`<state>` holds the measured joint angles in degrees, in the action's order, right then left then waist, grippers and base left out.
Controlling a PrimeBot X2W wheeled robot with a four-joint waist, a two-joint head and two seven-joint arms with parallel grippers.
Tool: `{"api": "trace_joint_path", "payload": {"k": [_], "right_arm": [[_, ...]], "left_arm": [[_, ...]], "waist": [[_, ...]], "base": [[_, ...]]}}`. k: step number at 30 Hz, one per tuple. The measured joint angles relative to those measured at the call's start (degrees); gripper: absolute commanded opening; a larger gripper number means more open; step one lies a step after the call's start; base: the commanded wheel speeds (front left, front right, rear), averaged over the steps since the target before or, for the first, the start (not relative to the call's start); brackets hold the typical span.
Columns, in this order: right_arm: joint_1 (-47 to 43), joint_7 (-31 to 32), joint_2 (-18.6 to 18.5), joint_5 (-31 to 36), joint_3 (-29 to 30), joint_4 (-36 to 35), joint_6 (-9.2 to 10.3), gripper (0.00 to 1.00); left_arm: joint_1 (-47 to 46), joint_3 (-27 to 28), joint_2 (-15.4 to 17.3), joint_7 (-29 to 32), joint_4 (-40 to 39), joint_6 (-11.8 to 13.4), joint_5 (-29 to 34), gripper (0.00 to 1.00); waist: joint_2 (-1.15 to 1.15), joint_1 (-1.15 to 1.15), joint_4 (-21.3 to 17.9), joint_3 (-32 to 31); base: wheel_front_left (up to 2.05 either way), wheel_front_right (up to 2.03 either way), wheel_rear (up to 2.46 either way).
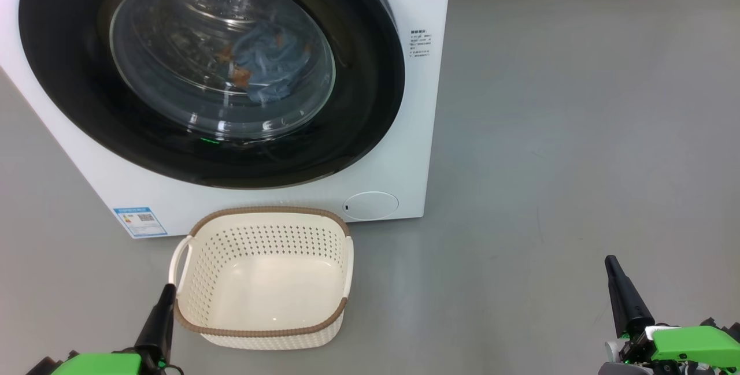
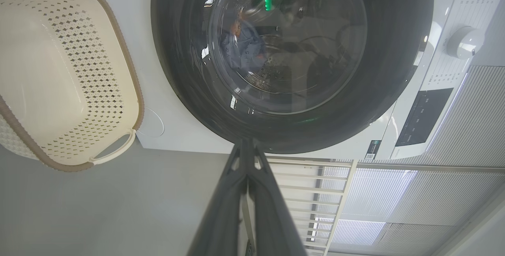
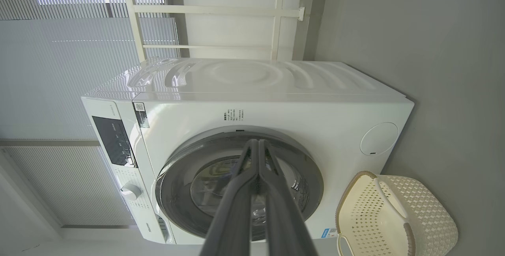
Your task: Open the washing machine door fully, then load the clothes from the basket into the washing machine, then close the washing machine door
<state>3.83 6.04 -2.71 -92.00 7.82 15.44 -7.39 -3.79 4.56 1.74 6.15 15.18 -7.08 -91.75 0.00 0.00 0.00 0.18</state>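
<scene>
The white washing machine point(image 1: 277, 196) point(image 3: 307, 106) stands with its black-framed round door point(image 1: 214, 69) point(image 2: 292, 55) point(image 3: 236, 193) closed flat against the front. Through the glass I see the light blue clothes point(image 1: 266, 66) point(image 2: 242, 49) lying in the drum. In front of the machine the cream basket point(image 1: 263, 277) point(image 2: 59, 74) point(image 3: 394, 212) sits on the floor with nothing in it. My left gripper point(image 1: 167, 291) point(image 2: 246, 143) is shut in the air, well above the basket, holding nothing. Far to the right, high above the floor, my right gripper point(image 1: 610, 262) point(image 3: 258, 143) is shut and holds nothing.
Grey floor point(image 1: 578, 132) stretches out to the right of the machine. A round white cap point(image 1: 370, 204) and a blue label point(image 1: 140, 222) sit on the lower front panel. The control panel with a dial point(image 2: 465, 43) is at the machine's top; window blinds point(image 3: 79, 70) lie behind.
</scene>
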Motion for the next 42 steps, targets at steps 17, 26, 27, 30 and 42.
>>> {"api": "trace_joint_path", "payload": {"k": [17, 26, 27, 30, 42], "right_arm": [[0.0, 0.0, 0.0, 0.0, 0.0, 0.0, 0.0, 0.0], [0.0, 0.0, 0.0, 0.0, 0.0, 0.0, 0.0, 0.0], [0.0, 0.0, 0.0, 0.0, 0.0, 0.0, 0.0, 0.0], [0.0, 0.0, 0.0, 0.0, 0.0, 0.0, 0.0, 0.0], [0.0, 0.0, 0.0, 0.0, 0.0, 0.0, 0.0, 0.0]], "left_arm": [[0.0, 0.0, 0.0, 0.0, 0.0, 0.0, 0.0, 0.0], [0.0, 0.0, 0.0, 0.0, 0.0, 0.0, 0.0, 0.0], [0.0, 0.0, 0.0, 0.0, 0.0, 0.0, 0.0, 0.0], [0.0, 0.0, 0.0, 0.0, 0.0, 0.0, 0.0, 0.0], [0.0, 0.0, 0.0, 0.0, 0.0, 0.0, 0.0, 0.0]], "waist": [[0.0, 0.0, 0.0, 0.0], [0.0, 0.0, 0.0, 0.0], [0.0, 0.0, 0.0, 0.0], [0.0, 0.0, 0.0, 0.0], [0.0, 0.0, 0.0, 0.0]], "base": [[0.0, 0.0, 0.0], [0.0, 0.0, 0.0], [0.0, 0.0, 0.0], [0.0, 0.0, 0.0], [0.0, 0.0, 0.0]]}}
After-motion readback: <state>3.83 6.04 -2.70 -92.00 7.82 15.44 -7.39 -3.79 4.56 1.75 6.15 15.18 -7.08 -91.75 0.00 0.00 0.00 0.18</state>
